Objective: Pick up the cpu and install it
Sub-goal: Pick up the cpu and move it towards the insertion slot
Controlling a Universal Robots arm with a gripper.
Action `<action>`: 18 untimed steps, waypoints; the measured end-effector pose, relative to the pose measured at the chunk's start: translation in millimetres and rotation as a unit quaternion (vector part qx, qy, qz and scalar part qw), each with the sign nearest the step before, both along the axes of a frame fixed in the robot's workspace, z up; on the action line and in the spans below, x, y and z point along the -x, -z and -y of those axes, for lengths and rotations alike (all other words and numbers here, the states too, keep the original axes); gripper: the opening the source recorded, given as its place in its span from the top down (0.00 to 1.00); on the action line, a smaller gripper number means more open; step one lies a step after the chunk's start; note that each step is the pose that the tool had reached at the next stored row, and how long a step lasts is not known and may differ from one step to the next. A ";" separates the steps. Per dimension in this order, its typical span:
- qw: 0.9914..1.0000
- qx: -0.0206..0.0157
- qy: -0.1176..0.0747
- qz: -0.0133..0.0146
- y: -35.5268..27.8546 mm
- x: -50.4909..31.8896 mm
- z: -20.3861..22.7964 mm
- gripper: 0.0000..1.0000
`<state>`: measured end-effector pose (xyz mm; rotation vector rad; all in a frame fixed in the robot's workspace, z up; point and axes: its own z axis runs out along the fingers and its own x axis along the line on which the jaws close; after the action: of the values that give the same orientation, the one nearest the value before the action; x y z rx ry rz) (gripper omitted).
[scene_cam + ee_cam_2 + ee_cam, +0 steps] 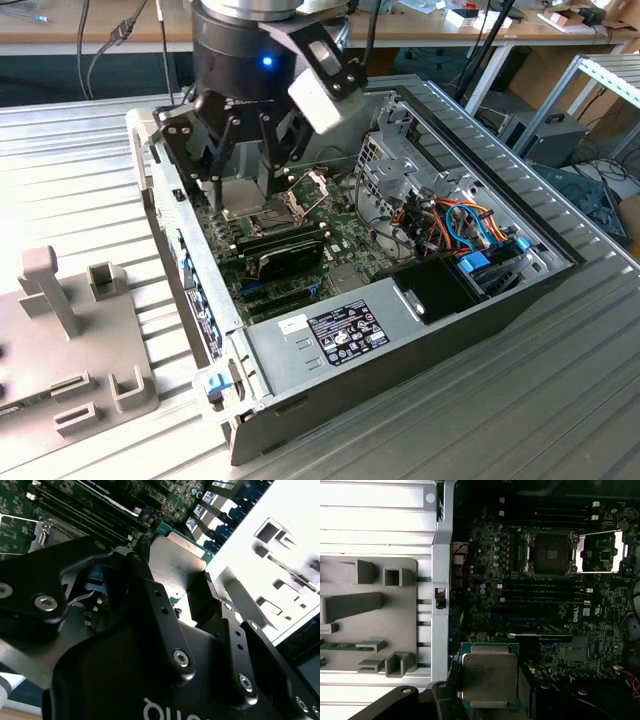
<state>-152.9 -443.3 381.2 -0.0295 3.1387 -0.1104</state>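
Ribbed aluminium tabletop (90, 150) carried an open grey-and-black desktop computer case (450, 335). Cluttered workbenches and hanging cables ran across the top of the exterior view. At the exterior view's lower left lay a flat grey fixture plate with upright blocks (40, 365).

In the upper middle of that view the black multi-link gripper (244, 195) hung inside the case, over the green motherboard (345, 235). Its jaws were clamped on the cpu (489, 679), a small flat square chip with a dull silver-grey metal top. Both wrist views showed the chip pinched by opposite edges, level and clear of the board.

The dark square socket (551, 554) sat bare, with its hinged metal frame (602, 552) swung open beside it. In the first wrist view chip and socket were well apart, with the memory slots and the long black expansion card (540, 630) lying between them.

By my reading the pick was done and the carry was in hand, while the install itself was not. Seating the chip would call for squaring its edges to the socket and setting it down flat, without dragging. It would also need to clear the raised frame and the card.
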 end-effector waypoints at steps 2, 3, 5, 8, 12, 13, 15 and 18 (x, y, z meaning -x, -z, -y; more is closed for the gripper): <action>1.000 0.000 0.000 0.000 0.1 -7.4 0.0 0.45; 1.000 0.000 0.000 0.000 0.1 -10.6 0.0 0.45; 1.000 0.000 0.000 0.000 0.3 -18.9 0.0 0.45; 1.000 0.000 0.000 0.000 0.6 -31.9 0.0 0.45; 1.000 0.000 0.000 0.000 1.4 -53.4 0.0 0.45; 1.000 0.000 0.000 -0.001 1.5 -59.2 0.0 0.45; 1.000 0.000 0.000 -0.001 1.8 -68.9 0.0 0.45; 1.000 0.000 0.000 -0.001 2.0 -80.7 0.0 0.45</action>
<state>-72.1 -443.3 379.2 -0.0296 3.1403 -0.1104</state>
